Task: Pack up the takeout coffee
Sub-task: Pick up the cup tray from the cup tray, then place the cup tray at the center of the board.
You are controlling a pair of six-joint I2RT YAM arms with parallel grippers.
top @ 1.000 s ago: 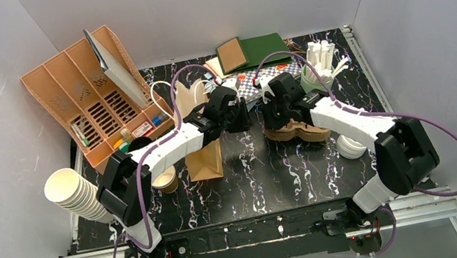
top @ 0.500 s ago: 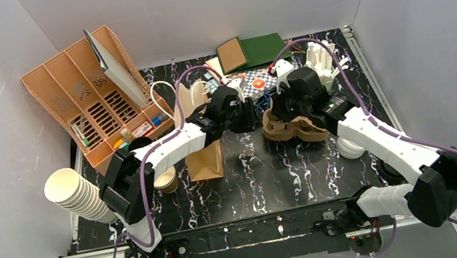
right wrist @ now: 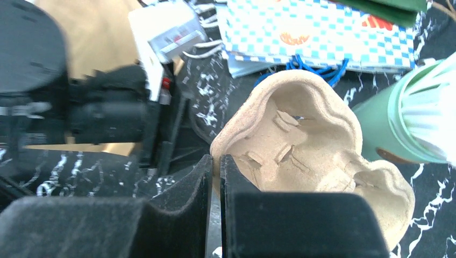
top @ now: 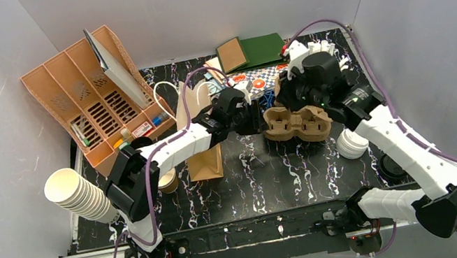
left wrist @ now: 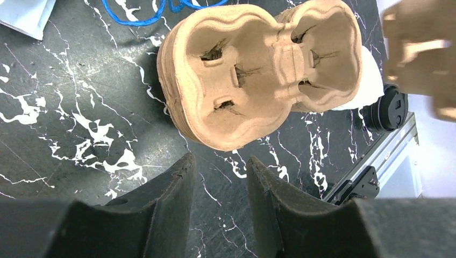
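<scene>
A stack of tan pulp cup carriers (top: 297,124) lies mid-table and fills the left wrist view (left wrist: 258,70). My left gripper (top: 256,117) hovers at its left end, open and empty (left wrist: 220,161). My right gripper (top: 287,94) is raised above the stack, shut on the rim of one single carrier (right wrist: 306,145), pinched between the fingertips (right wrist: 215,158). That lifted carrier shows as a tan blur (left wrist: 425,54). One small tan paper cup (top: 165,180) stands under the left arm. White lids (top: 352,144) are stacked on the right.
A brown paper bag (top: 206,160) stands beside the left arm. The orange organizer (top: 93,103) and nested cream cups (top: 73,192) are at the left. A green cup of white utensils (right wrist: 408,118), checkered paper (top: 260,82) and a green folder (top: 261,48) are at the back. A black lid (top: 389,168) lies at the right.
My right gripper rose and moved back with one carrier peeled off the stack. My left gripper opened and slid a little right.
</scene>
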